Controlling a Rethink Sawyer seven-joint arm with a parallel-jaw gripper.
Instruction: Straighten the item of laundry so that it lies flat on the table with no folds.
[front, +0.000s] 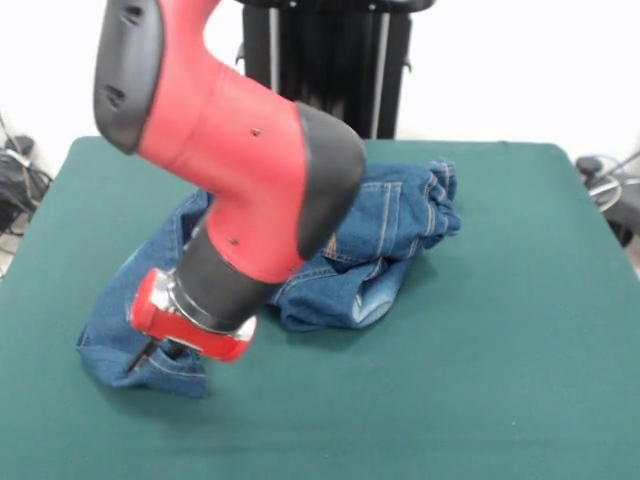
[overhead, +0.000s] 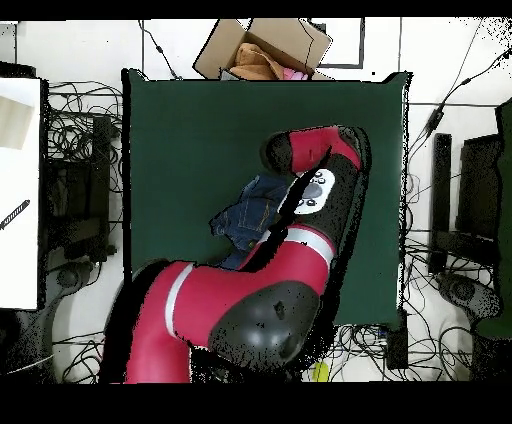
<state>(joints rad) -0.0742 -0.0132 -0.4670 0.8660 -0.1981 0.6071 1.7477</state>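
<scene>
Here, your crumpled blue denim jeans (front: 375, 250) lie bunched in folds mid-way across the dark green cloth-covered counter (front: 500, 380), one leg trailing under the red end effector (front: 150, 352); whether its fingers are parted, you cannot tell.

Jeans (front: 370, 250) bunched mid-table (front: 500, 380) — arm (front: 240, 170) over them.

One pair of jeans (front: 380, 250) is seen near the middle of the front view, bunched on one green table (front: 500, 380). One red and black arm (front: 240, 170) is counted, entering from the upper left of that frame, with one gripper (front: 150, 352) at its end. One open cardboard box (overhead: 262, 48) is shown at the top of the overhead view.
</scene>
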